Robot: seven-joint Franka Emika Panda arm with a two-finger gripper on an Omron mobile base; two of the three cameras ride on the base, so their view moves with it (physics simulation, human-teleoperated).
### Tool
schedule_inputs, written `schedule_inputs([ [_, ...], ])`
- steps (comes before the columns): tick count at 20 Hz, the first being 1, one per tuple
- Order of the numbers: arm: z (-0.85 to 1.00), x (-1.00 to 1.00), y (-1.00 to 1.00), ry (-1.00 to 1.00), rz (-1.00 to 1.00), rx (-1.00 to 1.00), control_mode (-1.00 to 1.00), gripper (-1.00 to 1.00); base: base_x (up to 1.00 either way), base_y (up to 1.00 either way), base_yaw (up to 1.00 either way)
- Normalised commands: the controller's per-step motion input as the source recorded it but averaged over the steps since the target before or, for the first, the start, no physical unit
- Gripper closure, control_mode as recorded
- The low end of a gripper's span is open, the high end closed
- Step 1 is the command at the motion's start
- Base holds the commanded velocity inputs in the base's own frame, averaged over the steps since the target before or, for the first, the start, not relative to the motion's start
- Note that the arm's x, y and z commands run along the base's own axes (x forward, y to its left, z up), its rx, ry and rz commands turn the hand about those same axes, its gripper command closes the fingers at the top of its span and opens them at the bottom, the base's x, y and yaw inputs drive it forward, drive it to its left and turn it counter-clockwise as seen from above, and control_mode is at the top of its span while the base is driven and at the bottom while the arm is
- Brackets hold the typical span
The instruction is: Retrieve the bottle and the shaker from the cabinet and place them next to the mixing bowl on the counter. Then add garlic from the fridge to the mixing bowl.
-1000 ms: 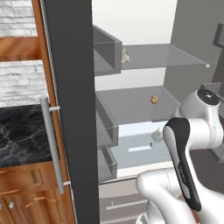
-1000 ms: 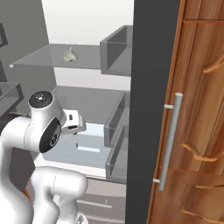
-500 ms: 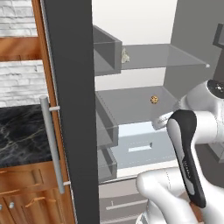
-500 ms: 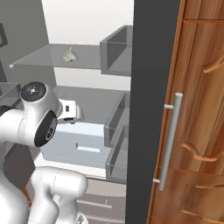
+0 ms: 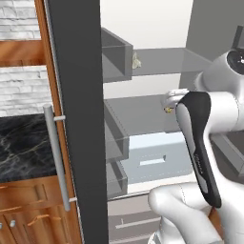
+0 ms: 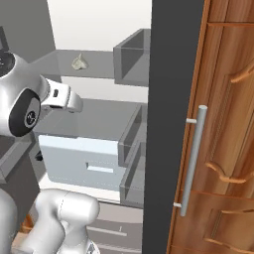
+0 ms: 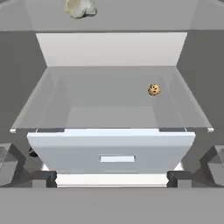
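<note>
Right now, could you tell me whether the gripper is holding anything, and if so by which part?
Nothing is held. The gripper is open in front of the fridge shelves, and the garlic still sits on the upper shelf.

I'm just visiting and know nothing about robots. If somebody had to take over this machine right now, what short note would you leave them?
Pincer: open and holding nothing; the hand faces into the open fridge, level with the middle shelf.
Garlic: lying on the upper shelf, toward the front, untouched.
Also there: a small speckled ball on the middle shelf, and a pale drawer below it.
Done: the fridge door stands open.
Left: reach up to the garlic, pick it up and put it in the mixing bowl. The bottle, shaker and bowl can't be checked from here, so confirm them on the counter.
</note>
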Motion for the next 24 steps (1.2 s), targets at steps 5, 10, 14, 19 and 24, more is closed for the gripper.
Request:
schedule_inputs([
  [5,0.78,-0.02,0.27,-0.19,-0.05,0.09,-1.00,-1.00,0.00,0.00,0.00],
  [10,0.41,0.13,0.24,-0.04,0.00,0.05,-1.00,-1.00,0.00,0.00,0.00],
  [14,-0.04,0.57,0.00,-0.14,0.04,0.00,-1.00,-1.00,0.00,0.00,0.00],
  [19,-0.05,0.78,0.00,-0.12,0.08,-0.11,-1.00,-1.00,0.00,0.00,0.00],
  [24,0.03,0.95,0.06,0.08,0.00,-0.08,-1.00,-1.00,0.00,0.00,0.00],
])
